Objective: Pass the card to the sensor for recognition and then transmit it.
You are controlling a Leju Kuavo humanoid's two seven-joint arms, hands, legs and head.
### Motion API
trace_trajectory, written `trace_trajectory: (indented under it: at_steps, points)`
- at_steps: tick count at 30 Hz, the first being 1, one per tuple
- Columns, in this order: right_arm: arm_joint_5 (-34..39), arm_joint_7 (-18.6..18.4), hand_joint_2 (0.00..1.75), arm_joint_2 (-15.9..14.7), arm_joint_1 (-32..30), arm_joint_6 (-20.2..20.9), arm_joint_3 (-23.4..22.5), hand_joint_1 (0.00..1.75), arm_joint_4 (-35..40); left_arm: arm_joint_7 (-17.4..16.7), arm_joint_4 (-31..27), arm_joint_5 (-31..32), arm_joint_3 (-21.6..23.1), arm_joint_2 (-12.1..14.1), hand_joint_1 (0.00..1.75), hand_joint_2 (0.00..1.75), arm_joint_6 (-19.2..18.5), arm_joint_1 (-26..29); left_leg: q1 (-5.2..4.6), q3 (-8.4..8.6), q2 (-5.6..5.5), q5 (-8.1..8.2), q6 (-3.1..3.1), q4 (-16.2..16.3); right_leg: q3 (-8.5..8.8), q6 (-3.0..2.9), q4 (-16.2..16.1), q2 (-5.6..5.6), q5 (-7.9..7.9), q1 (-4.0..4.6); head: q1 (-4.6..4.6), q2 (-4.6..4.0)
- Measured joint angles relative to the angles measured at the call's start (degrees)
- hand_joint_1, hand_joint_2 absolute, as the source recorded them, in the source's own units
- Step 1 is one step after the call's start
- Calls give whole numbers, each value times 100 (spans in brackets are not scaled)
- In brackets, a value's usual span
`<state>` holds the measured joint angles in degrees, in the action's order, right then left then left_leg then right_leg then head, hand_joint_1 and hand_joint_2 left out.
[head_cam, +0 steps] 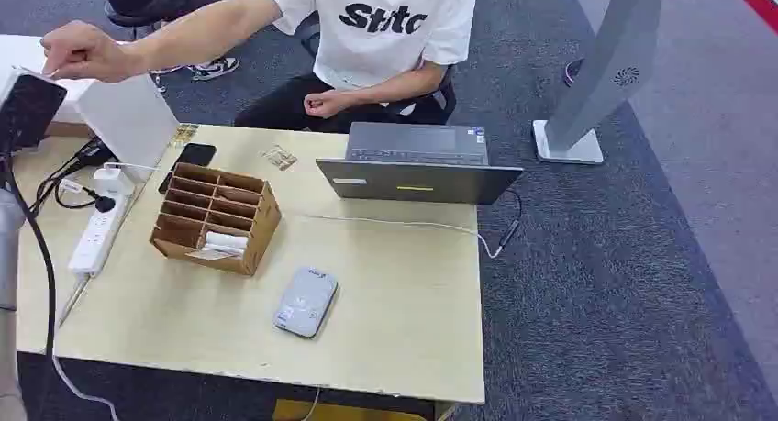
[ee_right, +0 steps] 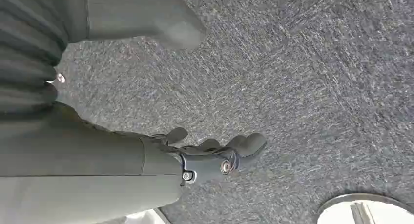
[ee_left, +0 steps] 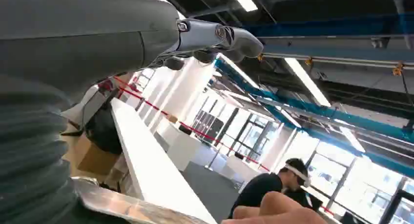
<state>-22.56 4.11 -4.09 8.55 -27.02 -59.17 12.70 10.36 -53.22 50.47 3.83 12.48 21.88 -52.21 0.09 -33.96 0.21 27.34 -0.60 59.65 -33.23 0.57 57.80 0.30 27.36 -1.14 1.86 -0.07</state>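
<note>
Fingers (ee_left: 219, 38) on my left hand (ee_left: 146, 43) are reaching up toward the person's hand (head_cam: 83, 52); whether they're holding the card, I cannot tell. Grey rounded sensor (head_cam: 305, 302) is sitting on the counter (head_cam: 394, 293).

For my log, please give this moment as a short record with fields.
sensor: grey reader on the table, near the front edge
card holder: cardboard rack behind the reader
laptop: open at the far edge
person's hand: reaching in at far left
right hand: holds nothing, over the carpet
left hand: raised, fingers open
</note>
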Motion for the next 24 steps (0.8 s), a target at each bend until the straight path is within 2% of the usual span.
trace_trajectory:
  at_steps: [1,2,3,4,24]
  points:
    - [-15,0,175,0,-2,0,0,0,-4,0,19,-2,15,-26,0,175,-25,0,0,-1,0,0,0,0,-1,0,0,0,0,0,2,0]
    - [-22,0,175,0,-2,0,0,0,-4,0,26,-9,28,-42,12,175,-42,4,0,-1,1,0,0,0,-3,0,0,1,0,0,0,0]
    - [-24,0,175,0,-2,2,0,0,-4,0,39,-11,50,-59,84,175,-50,2,0,-2,1,0,0,-1,-4,0,0,1,0,0,0,0]
    - [-26,0,175,0,-3,0,0,0,-4,0,50,-20,70,-81,175,175,-72,3,0,-2,1,0,0,-1,-5,0,0,3,0,0,-2,0]
    - [-61,39,175,0,-63,11,0,0,-4,11,70,-44,225,-243,175,175,-170,186,1,-4,0,0,0,-1,-5,0,0,1,0,1,0,0]
